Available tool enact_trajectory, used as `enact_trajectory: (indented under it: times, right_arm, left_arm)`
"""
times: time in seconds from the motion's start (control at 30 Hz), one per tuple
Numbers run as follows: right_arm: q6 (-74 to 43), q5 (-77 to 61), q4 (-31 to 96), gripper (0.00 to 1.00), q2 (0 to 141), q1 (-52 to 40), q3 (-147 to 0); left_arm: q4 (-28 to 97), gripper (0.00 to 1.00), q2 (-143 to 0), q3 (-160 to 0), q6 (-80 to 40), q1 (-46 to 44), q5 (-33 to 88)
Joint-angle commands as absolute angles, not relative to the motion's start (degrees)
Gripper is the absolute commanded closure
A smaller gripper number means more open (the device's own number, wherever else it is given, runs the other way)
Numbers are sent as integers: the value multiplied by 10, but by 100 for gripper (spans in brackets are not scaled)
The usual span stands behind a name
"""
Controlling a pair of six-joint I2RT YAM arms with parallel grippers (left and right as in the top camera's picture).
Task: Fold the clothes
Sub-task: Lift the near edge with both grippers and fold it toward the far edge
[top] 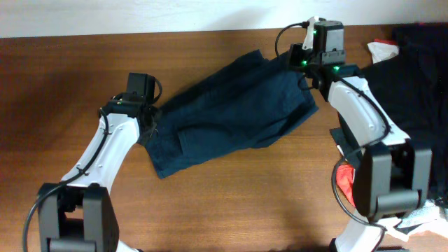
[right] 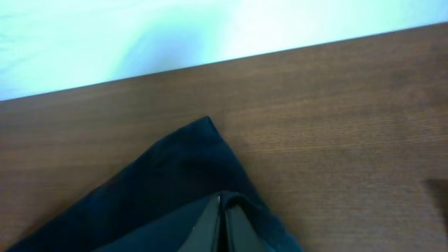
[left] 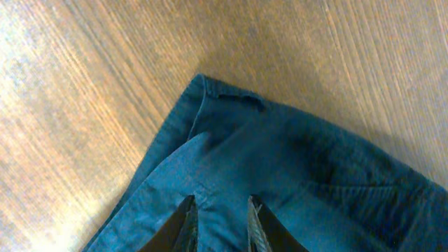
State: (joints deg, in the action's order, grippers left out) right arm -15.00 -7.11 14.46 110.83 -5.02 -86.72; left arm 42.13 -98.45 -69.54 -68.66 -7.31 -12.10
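Note:
The dark navy shorts [top: 231,115] lie spread slantwise across the middle of the wooden table, from the lower left to the upper right. My left gripper [top: 148,117] is at their left edge. In the left wrist view its fingers [left: 220,213] are apart, hovering above the cloth [left: 301,161] near a seamed corner. My right gripper [top: 302,64] is at the shorts' upper right corner. In the right wrist view its fingers [right: 222,210] are closed together, pinching a fold of the navy cloth [right: 168,175] well above the table.
A black garment [top: 416,63] lies at the right edge, with a white and red cloth piece [top: 383,49] beside it. A red piece [top: 343,178] and a white cloth [top: 428,213] lie by the right arm's base. The table's far edge meets a white wall [right: 140,35].

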Motion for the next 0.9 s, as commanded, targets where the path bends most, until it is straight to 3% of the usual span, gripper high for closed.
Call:
enact_trajectory:
  times: [0.0,0.07,0.23,0.37,0.4,0.43,0.5,0.53,0.57,0.73,0.87]
  right_arm:
    - [-150,-58,117,96,1130,-53,-883]
    - [-150,-58,89,96,1137,-60,-883]
    - [-150,-58,13,96,1139,-72,-883]
    - [-150,-54,-3,95,1139,-79,-883]
    - [-150,-54,-3,89,1140,-79,-883]
    - [-150,-53,-3,64,1140,-79,-883]
    - [-150,-51,-4,33,1143,-79,-883]
    - [-150,-51,-2,7,1145,-78,-883]
    - [-150,-51,8,1,1145,-77,-883]
    - [-150,-45,154,1,1145,-67,-883]
    - [-150,-45,307,1,1145,-57,-883]
  left_arm:
    - [413,77,-1005,-693,-690,-72,-135]
    - [413,84,-1011,-693,-689,-72,-135]
    - [415,84,-1014,-693,-676,-72,-135]
    - [396,71,-1014,-693,-676,-72,-138]
    - [389,66,-1014,-693,-676,-72,-140]
    - [378,60,-1014,-693,-676,-72,-144]
    - [364,55,-1014,-693,-660,-72,-143]
    - [362,55,-1014,-693,-651,-72,-142]
    - [364,55,-1014,-693,-639,-72,-142]
    - [415,51,-1014,-693,-585,-72,-92]
    - [448,35,-1014,-683,-566,-72,-68]
